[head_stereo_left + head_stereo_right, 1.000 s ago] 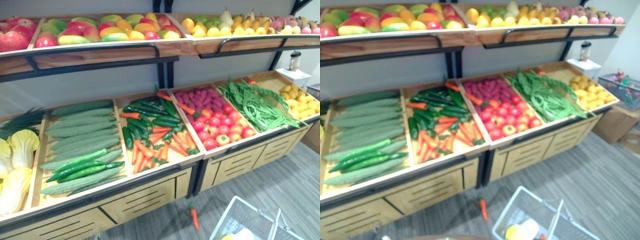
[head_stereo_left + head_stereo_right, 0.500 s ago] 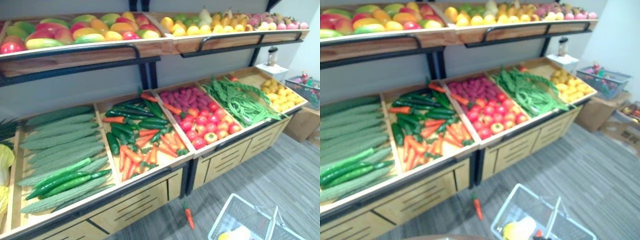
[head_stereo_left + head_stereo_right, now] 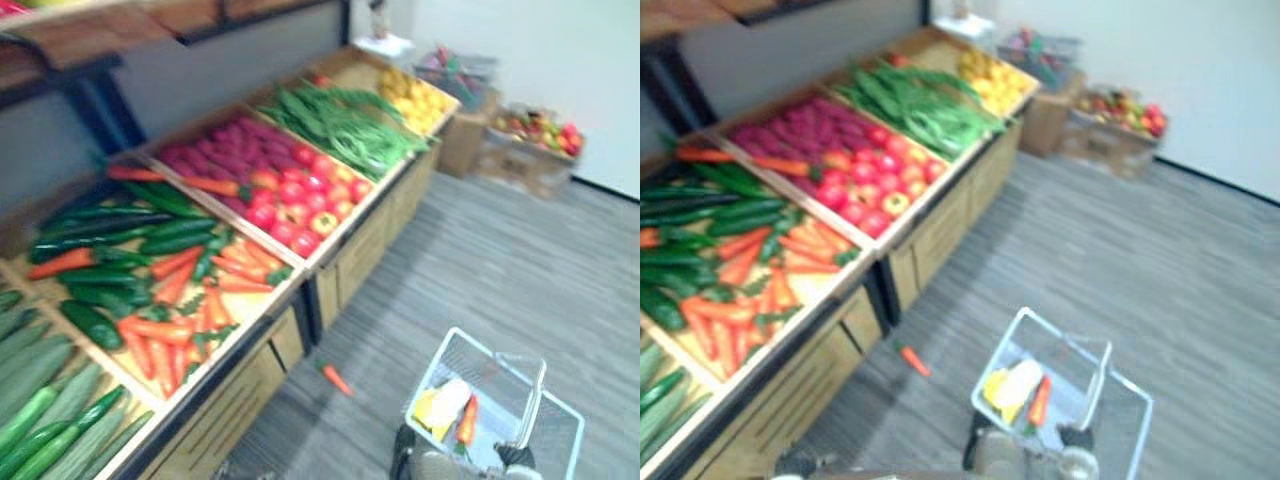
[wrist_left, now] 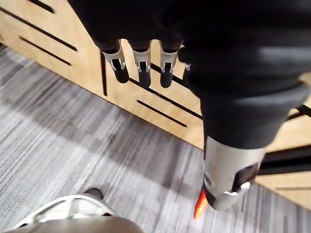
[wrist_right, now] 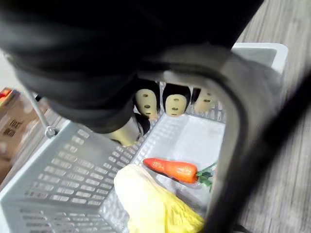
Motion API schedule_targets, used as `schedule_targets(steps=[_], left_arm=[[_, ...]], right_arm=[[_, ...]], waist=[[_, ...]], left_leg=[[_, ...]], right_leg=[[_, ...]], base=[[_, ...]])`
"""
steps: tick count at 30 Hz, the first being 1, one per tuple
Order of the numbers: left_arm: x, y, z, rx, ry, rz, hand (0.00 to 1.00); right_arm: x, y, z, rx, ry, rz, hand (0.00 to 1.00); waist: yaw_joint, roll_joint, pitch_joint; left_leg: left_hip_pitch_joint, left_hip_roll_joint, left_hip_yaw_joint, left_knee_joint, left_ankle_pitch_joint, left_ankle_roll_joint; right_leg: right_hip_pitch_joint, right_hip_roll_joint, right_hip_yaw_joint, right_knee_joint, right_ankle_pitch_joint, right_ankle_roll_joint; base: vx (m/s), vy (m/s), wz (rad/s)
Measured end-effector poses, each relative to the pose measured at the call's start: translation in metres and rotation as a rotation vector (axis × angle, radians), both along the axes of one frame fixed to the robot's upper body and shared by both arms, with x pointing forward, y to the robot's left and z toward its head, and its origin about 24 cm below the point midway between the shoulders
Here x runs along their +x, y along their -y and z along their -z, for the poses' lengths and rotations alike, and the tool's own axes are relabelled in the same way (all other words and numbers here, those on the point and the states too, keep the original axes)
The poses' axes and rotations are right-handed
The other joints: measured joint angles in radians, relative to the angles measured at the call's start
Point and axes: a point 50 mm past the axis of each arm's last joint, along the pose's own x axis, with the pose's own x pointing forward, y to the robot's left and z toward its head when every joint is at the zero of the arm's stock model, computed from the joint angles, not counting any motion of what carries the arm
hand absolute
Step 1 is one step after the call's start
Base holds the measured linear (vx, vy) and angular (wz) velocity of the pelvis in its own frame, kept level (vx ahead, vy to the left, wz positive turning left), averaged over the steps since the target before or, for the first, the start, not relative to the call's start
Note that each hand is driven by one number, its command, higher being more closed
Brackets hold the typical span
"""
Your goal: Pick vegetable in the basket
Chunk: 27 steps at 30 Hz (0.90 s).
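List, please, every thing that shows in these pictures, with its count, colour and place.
basket: one, pale grey, before the robot at its right
carrot: one, orange, in the basket
leafy vegetable: one, yellow, in the basket
loose carrot: one, orange, on the floor by the stand
carrots: many, orange, near bin
cucumbers: many, green, near bins
tomatoes: many, red, middle bin
green beans: heap, green, farther bin
yellow fruit: many, yellow, farthest bin
left hand: one, silver, open, empty, by the stand's front
right hand: one, silver, curled round the basket's handle
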Motion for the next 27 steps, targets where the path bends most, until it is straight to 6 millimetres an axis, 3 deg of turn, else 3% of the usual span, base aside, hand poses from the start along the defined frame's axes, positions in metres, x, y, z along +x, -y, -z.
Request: schedule_targets(steps=[1, 3, 4, 6, 8, 11, 14, 17, 18, 20, 21, 22, 25, 27], left_arm=[[-0.003, 0.000, 0.001, -0.002, -0.008, -0.002, 0.00], [-0.005, -0.003, 0.000, 0.001, -0.013, -0.015, 0.00], [-0.006, -0.006, 0.000, 0.001, -0.013, -0.028, 0.00], [-0.005, -0.003, 0.001, -0.012, -0.012, -0.029, 0.00], [0.000, 0.002, 0.001, -0.026, -0.001, -0.021, 0.00], [0.001, 0.002, 0.001, -0.027, 0.003, -0.020, 0.00], [0.001, 0.003, 0.001, -0.031, 0.004, -0.035, 0.00], [0.002, 0.003, 0.001, -0.032, 0.008, -0.040, 0.00], [0.000, 0.003, 0.001, -0.031, 0.004, -0.041, 0.00], [-0.001, 0.008, 0.003, -0.044, 0.002, -0.043, 0.00], [-0.002, 0.011, 0.003, -0.054, 0.000, -0.047, 0.00], [-0.003, 0.012, 0.004, -0.056, -0.001, -0.049, 0.00], [-0.004, 0.012, 0.004, -0.058, -0.002, -0.048, 0.00], [-0.005, 0.017, 0.005, -0.069, -0.008, -0.048, 0.00]], right_arm=[[-0.003, -0.003, 0.001, 0.004, -0.008, -0.010, 1.00], [-0.004, -0.009, 0.004, 0.024, -0.014, -0.006, 1.00], [-0.008, -0.014, 0.007, 0.042, -0.032, 0.003, 1.00], [-0.013, -0.013, 0.008, 0.048, -0.046, 0.025, 1.00], [-0.020, -0.012, 0.010, 0.051, -0.067, 0.035, 1.00], [-0.032, -0.011, 0.013, 0.057, -0.109, 0.064, 1.00], [-0.034, -0.012, 0.014, 0.059, -0.112, 0.065, 1.00], [-0.035, -0.013, 0.014, 0.056, -0.115, 0.044, 1.00], [-0.032, -0.010, 0.012, 0.043, -0.104, 0.022, 1.00], [-0.028, -0.001, 0.009, 0.011, -0.104, -0.021, 1.00], [-0.023, 0.002, 0.007, 0.000, -0.099, -0.037, 1.00], [-0.021, 0.003, 0.007, -0.003, -0.097, -0.052, 1.00], [-0.021, 0.001, 0.007, 0.000, -0.090, -0.069, 1.00], [-0.021, 0.003, 0.006, -0.006, -0.086, -0.068, 1.00]], waist=[[0.000, -0.007, 0.005], [0.000, -0.024, 0.013], [0.001, -0.031, 0.019], [-0.001, -0.013, 0.014], [-0.004, 0.007, 0.018], [-0.003, 0.008, 0.016], [-0.005, 0.007, 0.016], [0.002, 0.003, 0.017], [0.004, 0.013, 0.021], [0.005, 0.035, 0.023], [0.006, 0.043, 0.023], [0.006, 0.044, 0.022], [0.006, 0.052, 0.021], [0.005, 0.076, 0.013]], left_leg=[[0.014, 0.006, 0.044, -0.007, 0.009, -0.005], [0.033, 0.007, 0.097, -0.004, 0.015, -0.015], [0.050, 0.002, 0.122, -0.012, 0.024, -0.025], [0.046, 0.005, 0.131, -0.033, 0.041, -0.036], [0.036, 0.018, 0.141, -0.040, 0.067, -0.034], [0.040, 0.025, 0.143, -0.037, 0.094, -0.044], [0.048, 0.039, 0.145, 0.005, 0.095, -0.048], [0.014, 0.131, 0.140, 0.255, 0.081, -0.050], [-0.019, 0.175, 0.103, 0.372, 0.075, -0.046], [-0.080, 0.148, -0.116, 0.414, 0.026, -0.046], [-0.107, 0.089, -0.262, 0.373, 0.005, -0.053], [-0.117, 0.055, -0.334, 0.323, -0.002, -0.052], [-0.150, 0.022, -0.469, 0.139, 0.005, -0.050], [-0.177, 0.020, -0.528, 0.052, 0.013, -0.054]], right_leg=[[0.033, -0.021, -0.031, 0.038, -0.041, 0.017], [0.061, -0.033, -0.036, 0.022, -0.065, 0.047], [0.079, 0.016, -0.032, -0.052, -0.068, 0.045], [0.115, 0.094, 0.003, -0.214, -0.066, 0.054], [0.147, 0.165, 0.037, -0.383, -0.001, 0.065], [0.198, 0.215, 0.073, -0.543, 0.074, 0.070], [0.226, 0.227, 0.094, -0.587, 0.098, 0.066], [0.248, 0.224, 0.135, -0.578, 0.091, 0.057], [0.255, 0.229, 0.163, -0.565, 0.084, 0.048], [0.254, 0.231, 0.206, -0.549, 0.080, 0.043], [0.254, 0.224, 0.238, -0.549, 0.079, 0.043], [0.253, 0.219, 0.261, -0.550, 0.081, 0.046], [0.246, 0.217, 0.288, -0.563, 0.092, 0.062], [0.235, 0.230, 0.298, -0.577, 0.107, 0.083]], base=[[-0.04, -0.040, -1.08], [0.00, -0.105, -1.07], [-0.01, -0.141, -1.17], [-0.04, -0.200, -1.01], [-0.07, -0.147, -0.74], [-0.07, -0.089, -0.36], [-0.06, -0.010, -0.24], [-0.05, 0.051, -0.39], [-0.01, 0.043, -0.63], [-0.01, 0.065, -0.71], [-0.02, 0.075, -0.75], [-0.04, 0.085, -0.78], [-0.05, 0.120, -0.52], [-0.02, 0.187, -0.40]])
